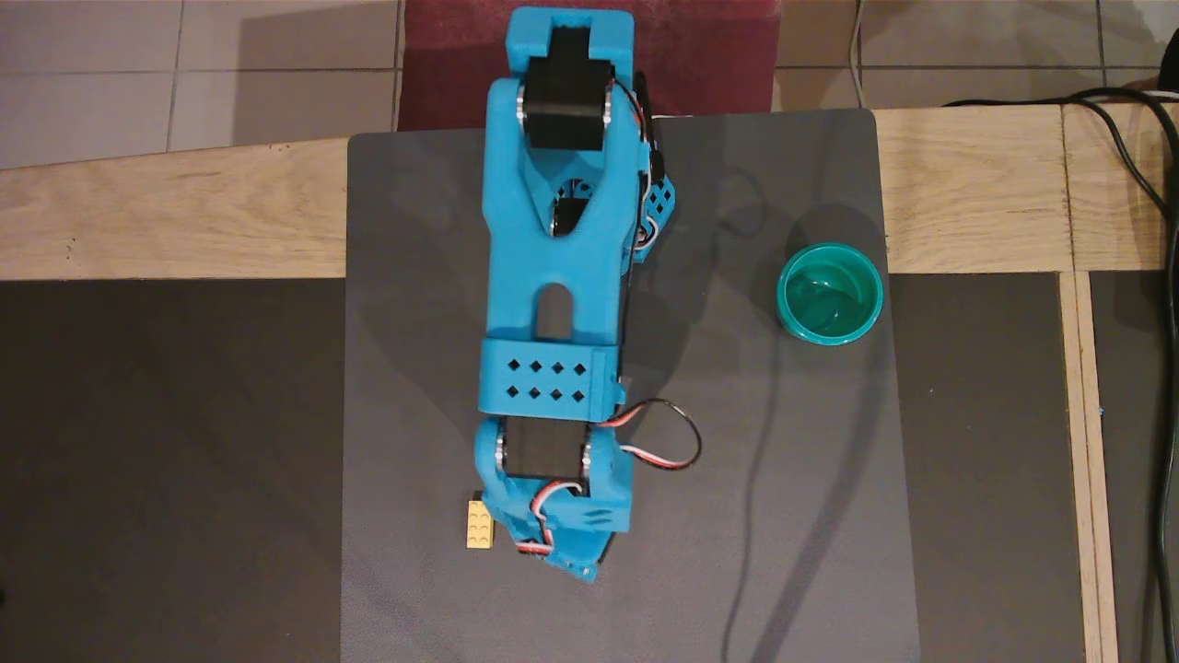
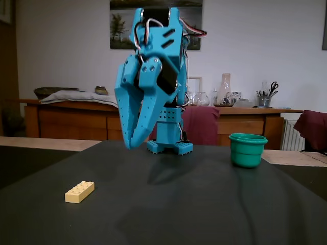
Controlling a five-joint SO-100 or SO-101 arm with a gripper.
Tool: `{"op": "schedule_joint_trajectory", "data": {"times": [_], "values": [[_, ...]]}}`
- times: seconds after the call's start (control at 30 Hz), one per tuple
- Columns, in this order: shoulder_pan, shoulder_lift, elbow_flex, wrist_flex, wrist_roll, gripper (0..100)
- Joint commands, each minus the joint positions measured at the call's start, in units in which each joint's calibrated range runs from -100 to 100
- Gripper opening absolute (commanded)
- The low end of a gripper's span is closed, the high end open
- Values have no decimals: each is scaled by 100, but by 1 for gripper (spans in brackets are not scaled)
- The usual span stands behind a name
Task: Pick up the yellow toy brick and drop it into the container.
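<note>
The small yellow rectangular plastic brick (image 1: 479, 525) with its two rows of studs lies flat on the dark grey mat (image 1: 414, 368), at about seven o'clock on the mat in the overhead view. In the fixed view the brick (image 2: 79, 192) sits low on the left, alone on the dark surface, with nothing touching it.

The bright blue plastic robot arm (image 1: 557, 276) reaches straight down the overhead picture from its base at twelve o'clock, and its wrist end covers the spot just at three o'clock of the brick. From the side, the two-finger blue gripper (image 2: 131, 143) hangs in the air well above the table, fingers pointing down. The two fingers look to lie together at the tips, so it seems clenched on nothing, though from this angle I cannot be sure of a gap. It grips no object. Its shadow falls on the mat underneath.

The round teal-green plastic cup (image 1: 830, 293) stands upright at about two o'clock on the mat, near its right edge, well apart from the brick and the arm. In the fixed view the cup (image 2: 247, 149) is at the right, open mouth up.

A thin wire (image 1: 668, 442) loops out of the wrist towards three o'clock.
</note>
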Motion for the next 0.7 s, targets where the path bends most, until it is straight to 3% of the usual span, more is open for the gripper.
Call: {"op": "schedule_joint_trajectory", "data": {"times": [0.0, 0.27, 0.67], "values": [[135, -24, 16, 30, 537, 0], [754, -7, 106, -50, 1671, 0], [1025, 1004, 116, -1116, 1896, 0]]}}
